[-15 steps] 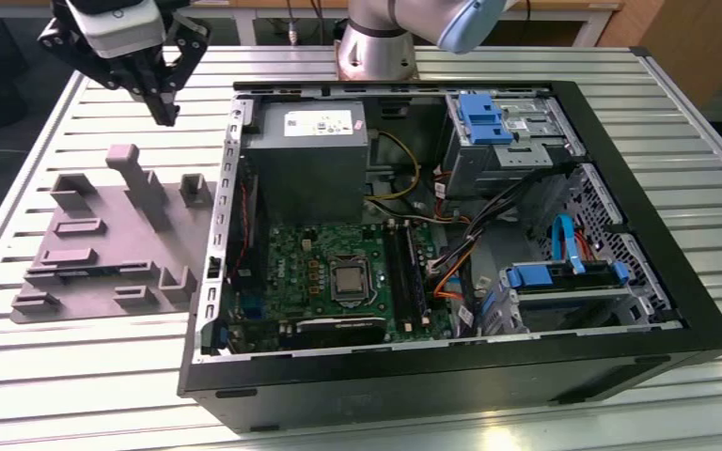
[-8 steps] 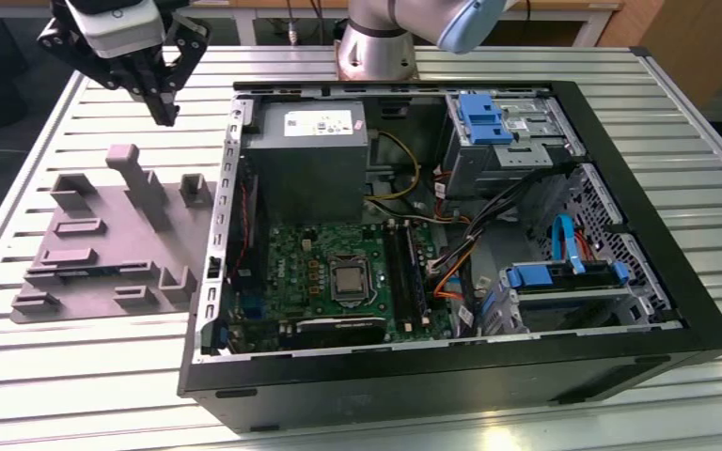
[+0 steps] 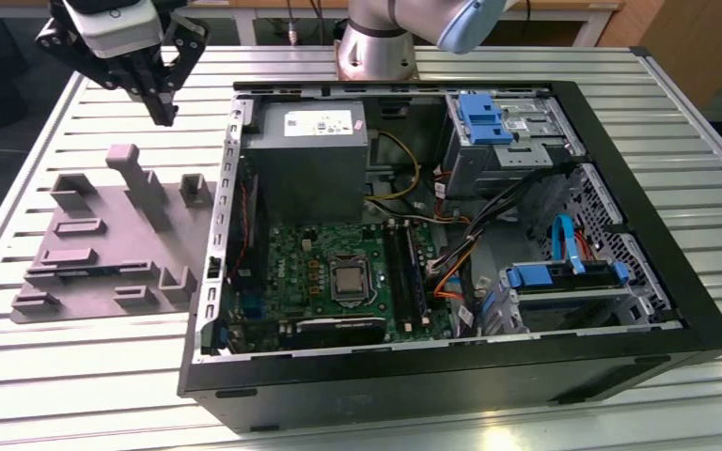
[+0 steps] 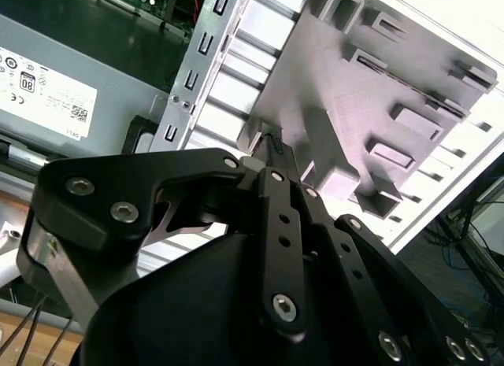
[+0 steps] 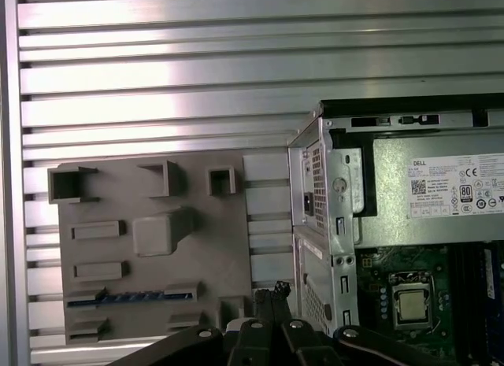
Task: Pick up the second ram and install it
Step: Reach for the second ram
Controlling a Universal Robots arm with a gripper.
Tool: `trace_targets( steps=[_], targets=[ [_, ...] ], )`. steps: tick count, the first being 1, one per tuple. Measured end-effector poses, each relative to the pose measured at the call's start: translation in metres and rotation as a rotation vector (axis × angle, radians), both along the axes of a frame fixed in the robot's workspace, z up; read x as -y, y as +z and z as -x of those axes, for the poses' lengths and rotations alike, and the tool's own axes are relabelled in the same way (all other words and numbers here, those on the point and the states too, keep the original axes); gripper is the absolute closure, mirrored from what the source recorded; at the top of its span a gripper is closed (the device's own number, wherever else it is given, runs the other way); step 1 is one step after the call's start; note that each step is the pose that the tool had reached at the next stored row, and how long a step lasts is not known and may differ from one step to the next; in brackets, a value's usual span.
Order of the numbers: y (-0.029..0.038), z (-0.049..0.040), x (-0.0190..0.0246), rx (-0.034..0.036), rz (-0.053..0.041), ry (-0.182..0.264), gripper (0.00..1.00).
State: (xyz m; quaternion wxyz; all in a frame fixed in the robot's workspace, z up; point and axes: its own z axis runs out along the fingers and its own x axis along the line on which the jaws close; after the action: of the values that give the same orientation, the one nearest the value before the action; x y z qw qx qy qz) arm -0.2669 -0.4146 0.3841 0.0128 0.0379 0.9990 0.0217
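Black sheet metal comes first in the exterior view: the near wall of one open computer case [image 3: 462, 376], laid on its side on a slatted metal desk [image 3: 713, 413]. Inside, one green motherboard [image 3: 298, 272] is seen, with one processor socket [image 3: 350, 280] and long black memory slots [image 3: 408, 272] beside it. The slots cannot be counted with certainty.

One grey printed holder [image 3: 117, 240] lies on the desk just beside the case, on the exterior view's left. The second ram [image 5: 118, 297] is shown in the first wrist view, set on edge in a slot of this holder between two low blocks. It appears as a thin dark strip with a bluish tint. One stick is counted there.

The stick is judged to be light, stiff and thin. It is also judged fragile, because its chips and contact edge are easily damaged. The best hold is judged to be across the two flat faces, near the middle of the exposed long edge and well away from the contacts.

Farther back in the case, one grey power supply [image 3: 305, 155] and one blue drive bracket [image 3: 480, 117] [image 3: 562, 274] are seen.

Farthest away, one pincer [image 3: 161, 115] hangs above the desk, past the far end of the holder and well apart from the stick. Its fingers are drawn together at the tips, and nothing is held between them. The arm's base [image 3: 380, 42] stands behind the case.
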Motion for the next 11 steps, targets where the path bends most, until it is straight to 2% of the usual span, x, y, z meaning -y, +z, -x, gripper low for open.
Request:
trace_targets(
  steps=[11],
  targets=[
    [0.0,0.017,0.0,0.0001,0.0,0.0,0.89]
  ],
)
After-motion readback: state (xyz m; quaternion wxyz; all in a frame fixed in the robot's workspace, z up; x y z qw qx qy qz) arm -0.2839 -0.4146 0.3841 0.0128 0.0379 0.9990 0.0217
